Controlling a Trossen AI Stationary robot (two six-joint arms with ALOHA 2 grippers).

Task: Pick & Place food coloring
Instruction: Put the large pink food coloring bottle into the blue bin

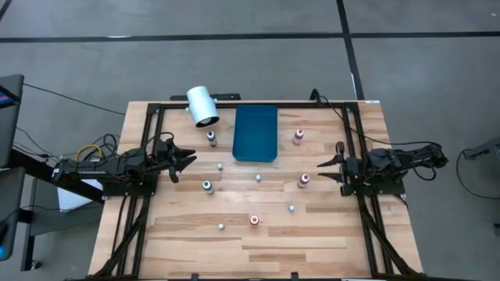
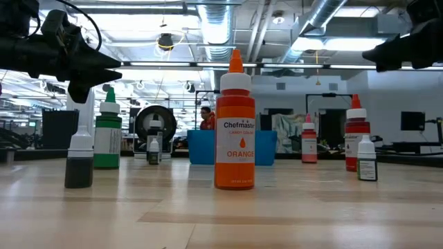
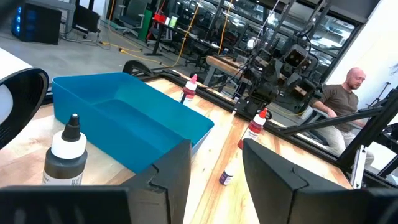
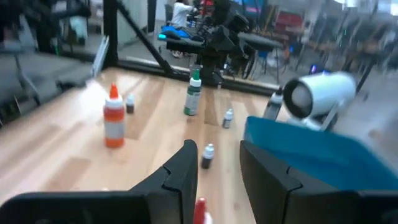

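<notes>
Orange-capped Chefmaster bottle (image 2: 234, 128), label "ORANGE" legible only in low view | at 6 o'clock on wooden counter (image 1: 328, 234) | left jaws (image 1: 184, 161) released, empty | right jaws (image 1: 328, 167) released, empty

An orange bottle (image 2: 234, 124) stands upright at center on the wooden tabletop (image 2: 221, 214), a green bottle (image 2: 107, 131) and red bottle (image 2: 356, 135) flanking it.
</notes>
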